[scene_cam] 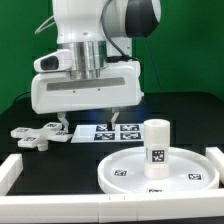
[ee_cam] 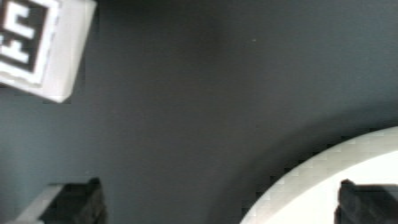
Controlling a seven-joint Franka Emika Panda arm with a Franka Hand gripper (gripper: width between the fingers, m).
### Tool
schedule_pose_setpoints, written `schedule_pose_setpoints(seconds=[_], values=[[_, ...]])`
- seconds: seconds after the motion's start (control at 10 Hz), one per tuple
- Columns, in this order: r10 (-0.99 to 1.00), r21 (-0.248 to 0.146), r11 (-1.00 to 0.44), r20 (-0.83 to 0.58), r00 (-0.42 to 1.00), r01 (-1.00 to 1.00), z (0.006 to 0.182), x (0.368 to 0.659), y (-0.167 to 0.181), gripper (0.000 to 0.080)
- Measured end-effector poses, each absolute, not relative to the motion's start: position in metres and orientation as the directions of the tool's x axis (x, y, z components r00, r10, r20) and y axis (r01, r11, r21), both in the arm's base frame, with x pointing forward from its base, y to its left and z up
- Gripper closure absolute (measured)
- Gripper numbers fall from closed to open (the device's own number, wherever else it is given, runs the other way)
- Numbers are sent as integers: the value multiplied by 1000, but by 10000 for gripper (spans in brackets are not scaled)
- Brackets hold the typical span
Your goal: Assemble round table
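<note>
The large rimmed round disc [scene_cam: 160,169] lies on the black table at the front of the exterior view's right. The short cylindrical leg [scene_cam: 157,145] stands upright on its middle, a tag on its side. The cross-shaped foot piece [scene_cam: 34,133] lies flat at the exterior view's left. My gripper [scene_cam: 90,122] hangs open and empty above the table between the foot piece and the disc, in front of the marker board. In the wrist view the two dark fingertips [ee_cam: 71,203] stand wide apart with bare table between them, and the disc's rim [ee_cam: 347,165] curves in beside one finger.
The marker board [scene_cam: 108,131] lies flat behind the disc; an arm of the foot piece shows in the wrist view [ee_cam: 39,48]. White straight border rails [scene_cam: 18,170] run along the table's front and side edges.
</note>
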State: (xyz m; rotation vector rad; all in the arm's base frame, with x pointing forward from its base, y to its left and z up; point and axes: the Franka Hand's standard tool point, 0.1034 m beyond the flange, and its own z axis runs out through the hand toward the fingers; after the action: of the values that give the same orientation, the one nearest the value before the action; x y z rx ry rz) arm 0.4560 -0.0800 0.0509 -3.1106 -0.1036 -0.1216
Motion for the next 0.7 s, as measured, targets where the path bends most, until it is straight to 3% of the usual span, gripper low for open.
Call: schedule_pose_setpoints(seconds=[0.3,0.7], values=[[146,-13,-989,77,986,147,48,452,-90,151],[218,23,-976,70,973,217,47,428,-154,151]])
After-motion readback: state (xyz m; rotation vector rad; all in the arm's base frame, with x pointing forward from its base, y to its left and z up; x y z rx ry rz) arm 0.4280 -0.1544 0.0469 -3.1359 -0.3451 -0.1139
